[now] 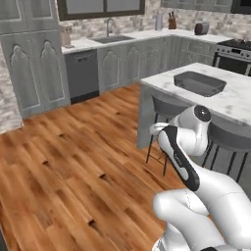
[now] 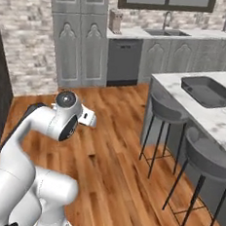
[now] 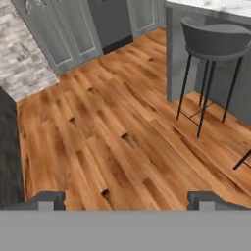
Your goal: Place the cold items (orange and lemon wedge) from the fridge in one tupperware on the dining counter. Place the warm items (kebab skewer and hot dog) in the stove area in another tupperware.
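My gripper point(image 3: 126, 202) is open with nothing between its fingertips point(image 3: 46, 201), and it hangs over bare wooden floor. The arm is folded up close to the base. A shallow dark grey tupperware point(image 1: 200, 83) point(image 2: 208, 91) lies empty on the white marble dining counter point(image 1: 230, 100) point(image 2: 224, 123), off to the right and well away from the gripper. The steel stove point(image 1: 234, 53) stands at the far right behind the counter. The orange, lemon wedge, kebab skewer, hot dog and fridge are out of view.
Dark stools point(image 1: 169, 105) point(image 2: 166, 109) point(image 3: 215, 39) stand along the counter's near side. Grey cabinets point(image 1: 34, 68), a dishwasher point(image 2: 124, 61) and a sink point(image 1: 112, 38) line the far wall. A dark panel point(image 3: 9, 147) rises at the left. Wide wooden floor point(image 1: 73, 162) lies between.
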Motion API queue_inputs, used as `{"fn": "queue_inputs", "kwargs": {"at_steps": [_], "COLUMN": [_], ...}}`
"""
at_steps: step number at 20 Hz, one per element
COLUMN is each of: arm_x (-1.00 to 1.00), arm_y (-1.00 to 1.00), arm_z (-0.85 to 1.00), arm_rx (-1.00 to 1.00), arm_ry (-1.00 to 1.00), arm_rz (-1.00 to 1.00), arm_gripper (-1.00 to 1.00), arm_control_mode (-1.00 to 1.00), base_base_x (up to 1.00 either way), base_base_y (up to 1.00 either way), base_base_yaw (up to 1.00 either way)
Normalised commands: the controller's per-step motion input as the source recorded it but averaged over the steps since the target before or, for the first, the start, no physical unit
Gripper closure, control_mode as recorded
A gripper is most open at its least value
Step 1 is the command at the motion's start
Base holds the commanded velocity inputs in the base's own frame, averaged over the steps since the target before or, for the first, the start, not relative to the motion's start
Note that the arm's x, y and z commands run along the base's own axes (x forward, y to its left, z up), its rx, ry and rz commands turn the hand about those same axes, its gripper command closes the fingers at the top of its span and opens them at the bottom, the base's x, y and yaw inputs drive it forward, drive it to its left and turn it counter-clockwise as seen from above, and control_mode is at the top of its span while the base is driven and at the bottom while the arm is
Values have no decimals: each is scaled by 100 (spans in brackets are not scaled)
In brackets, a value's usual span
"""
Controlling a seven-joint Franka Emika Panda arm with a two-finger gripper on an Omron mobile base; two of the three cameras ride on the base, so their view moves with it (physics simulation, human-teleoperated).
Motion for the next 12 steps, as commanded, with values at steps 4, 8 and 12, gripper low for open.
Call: {"fn": "queue_inputs", "kwargs": {"at_steps": [4,8,12], "arm_x": [0,0,0], "arm_y": [0,0,0], "arm_z": [0,0,0], "arm_rx": [0,0,0], "arm_ry": [0,0,0], "arm_rz": [0,0,0], "arm_gripper": [-100,-100,-100], "arm_control_mode": [100,100,100], "base_base_x": [100,100,100], "base_base_y": [84,92,100], "base_base_yaw": [-38,-38,-36]}}
